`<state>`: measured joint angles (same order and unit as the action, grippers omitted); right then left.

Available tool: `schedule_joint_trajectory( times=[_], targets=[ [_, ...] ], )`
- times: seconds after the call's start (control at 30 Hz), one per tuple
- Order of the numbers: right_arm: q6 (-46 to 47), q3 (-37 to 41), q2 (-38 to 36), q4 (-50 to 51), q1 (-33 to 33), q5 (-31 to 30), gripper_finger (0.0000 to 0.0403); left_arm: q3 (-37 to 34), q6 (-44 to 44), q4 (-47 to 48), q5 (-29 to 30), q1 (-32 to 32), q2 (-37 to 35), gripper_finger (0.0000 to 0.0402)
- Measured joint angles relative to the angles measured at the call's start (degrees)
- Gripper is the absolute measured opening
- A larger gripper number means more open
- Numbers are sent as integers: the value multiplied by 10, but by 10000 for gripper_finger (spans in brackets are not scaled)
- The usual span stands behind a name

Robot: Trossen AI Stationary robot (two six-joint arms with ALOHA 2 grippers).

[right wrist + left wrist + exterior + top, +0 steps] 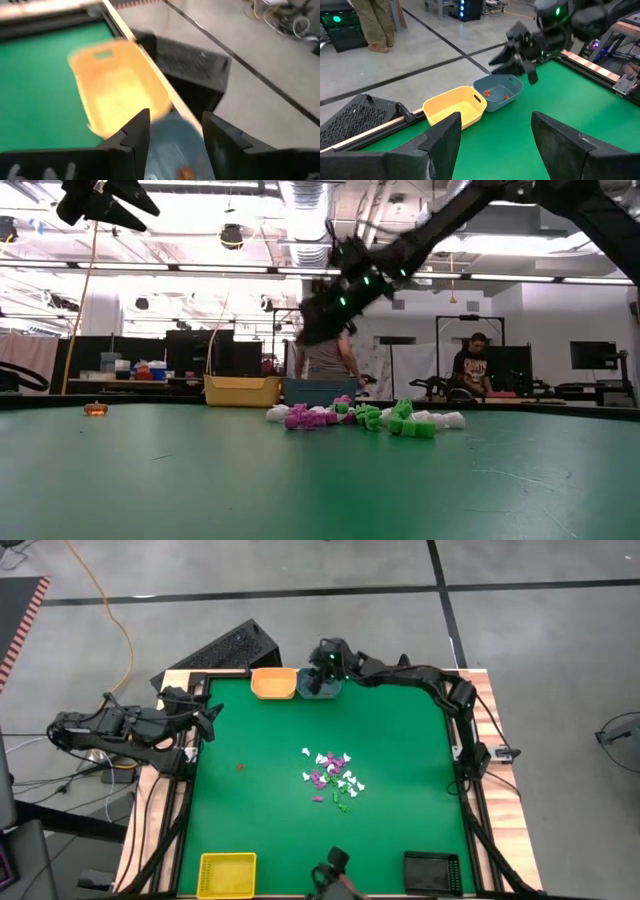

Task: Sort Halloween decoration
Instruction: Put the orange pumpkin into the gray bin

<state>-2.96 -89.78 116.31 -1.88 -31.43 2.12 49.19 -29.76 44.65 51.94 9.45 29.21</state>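
The Halloween decoration lies as a pile of tiny white, purple and green trinkets [332, 778] in the middle of the green table, also seen in the low view [360, 416]. One orange-red trinket [239, 767] lies alone toward the left. Two more orange-red trinkets [487, 93] rest in the blue tray [320, 687] at the far edge, beside the orange tray [273, 683]. My right gripper [175, 117] hangs open above the blue tray with nothing between its fingers. My left gripper [495, 117] waits open at the table's left edge [210, 720].
A yellow tray [227, 874] and a black tray [432, 871] stand at the near edge. A black mesh box [225, 648] sits on the floor beyond the far left corner. People stand in the room behind the table [470, 365].
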Motion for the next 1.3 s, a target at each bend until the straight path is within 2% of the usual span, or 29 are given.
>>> schedule_joint_trajectory(
  times=[0.23,0.5,0.73,0.87,1.13,1.3],
  targets=[
    [-4,-114,0,44,37,19,170,0,0,-17,-1,0,0,231],
    [14,-131,5,47,106,25,170,0,-8,-27,-12,0,0,231],
    [15,-131,79,-45,205,23,170,0,-9,-32,-42,0,0,231],
    [15,-131,114,-104,258,0,170,0,-5,-32,-56,0,0,231],
    [17,-134,155,-178,307,-26,170,0,0,-31,-57,0,0,231],
    [35,-201,217,-167,325,-26,170,0,0,-31,-57,0,0,231]
  ],
)
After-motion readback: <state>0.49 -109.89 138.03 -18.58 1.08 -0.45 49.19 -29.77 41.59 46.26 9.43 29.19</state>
